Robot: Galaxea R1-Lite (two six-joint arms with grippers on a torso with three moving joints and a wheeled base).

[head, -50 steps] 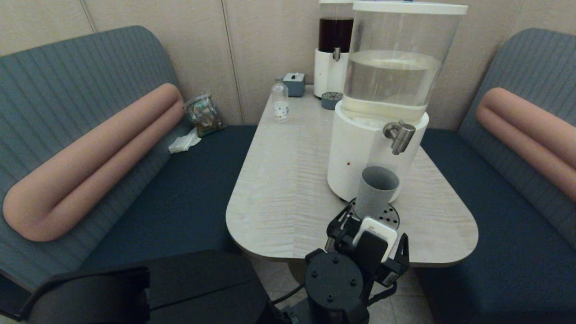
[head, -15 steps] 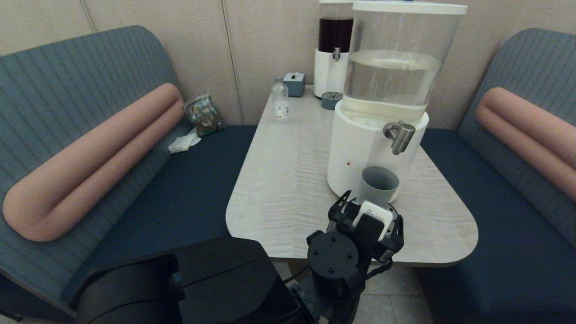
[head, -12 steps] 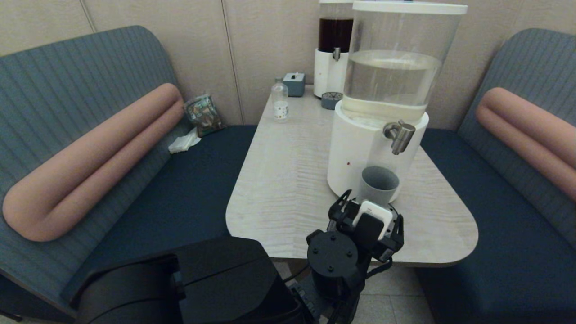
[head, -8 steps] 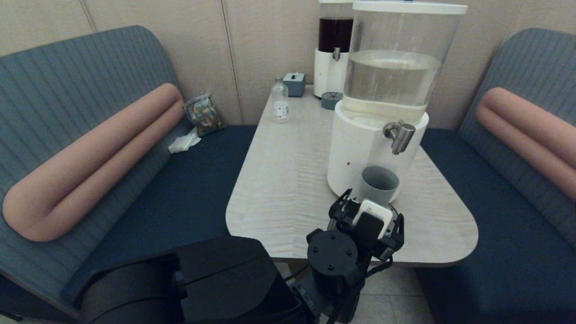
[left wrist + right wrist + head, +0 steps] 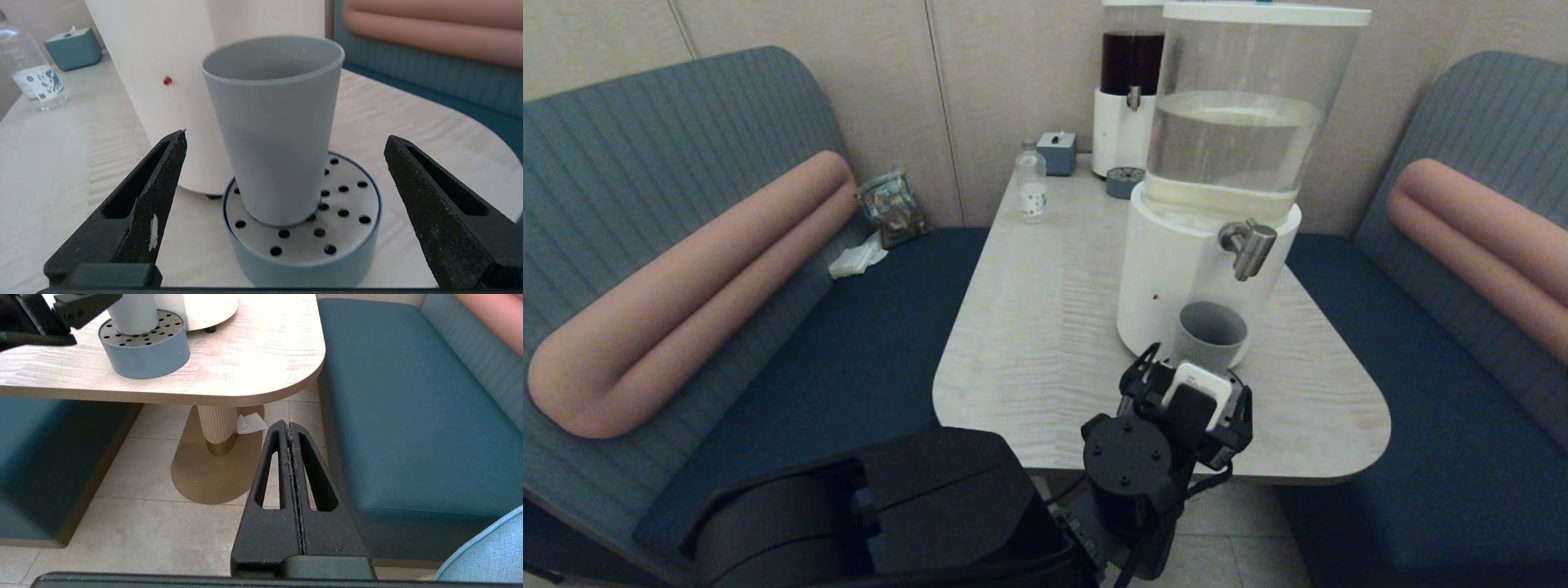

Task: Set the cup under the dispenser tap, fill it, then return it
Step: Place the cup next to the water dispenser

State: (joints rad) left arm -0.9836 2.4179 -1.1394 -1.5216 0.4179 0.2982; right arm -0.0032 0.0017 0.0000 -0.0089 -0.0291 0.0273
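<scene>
One cup (image 5: 273,134) stands upright on the perforated drip tray (image 5: 304,245), just below the dispenser tap (image 5: 1246,246). Left gripper (image 5: 286,171) sits level with the cup, jaws spread wide either side, touching nothing. Judged step: approach for a grasp; next move calls for easing forward, then closing on the wall. Dispenser base (image 5: 163,81) stands close behind, limiting reach. Right gripper (image 5: 291,428) hangs clenched below the table (image 5: 253,363).

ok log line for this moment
left tool: open, astride grey-blue tapered cup | cup: upright on round perforated tray | right tool: shut, parked
</scene>
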